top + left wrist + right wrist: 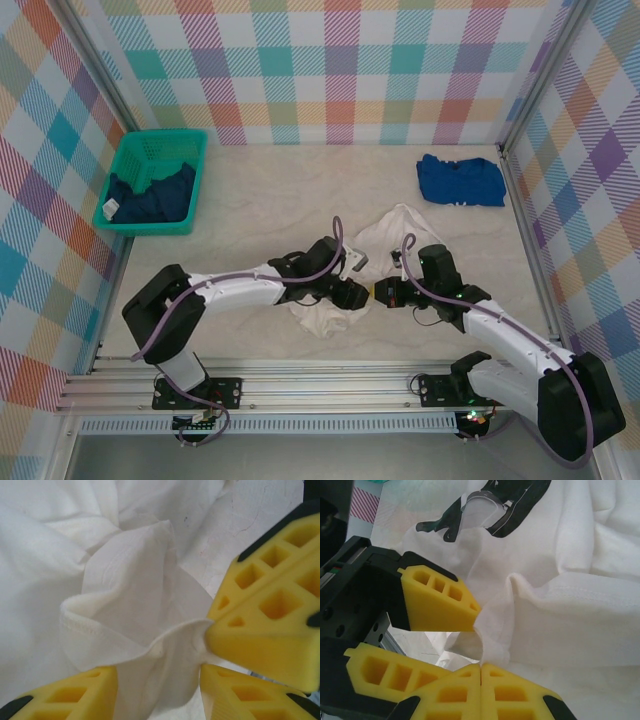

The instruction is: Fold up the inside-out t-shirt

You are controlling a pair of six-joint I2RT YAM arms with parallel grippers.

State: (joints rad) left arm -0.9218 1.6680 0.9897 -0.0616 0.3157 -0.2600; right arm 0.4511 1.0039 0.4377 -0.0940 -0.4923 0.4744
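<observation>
The inside-out t-shirt (395, 232) lies crumpled in the middle of the table, white with a dark print. Both grippers meet at its near edge. My right gripper (383, 293) is shut, and in the right wrist view its fingertips (481, 669) pinch a raised fold of the t-shirt (570, 610). My left gripper (362, 293) faces it with jaws apart. In the left wrist view a loose hemmed fold of the t-shirt (130, 580) hangs between the left gripper (159, 692) fingers, unpressed. The right gripper's yellow finger (265, 625) sits just beyond, holding the tip of that fold.
A green basket (157, 182) with a dark navy garment (150, 198) stands at the back left. A bright blue folded shirt (460, 180) lies at the back right. Plaid walls enclose the table on three sides, and a metal rail (300, 385) runs along the near edge.
</observation>
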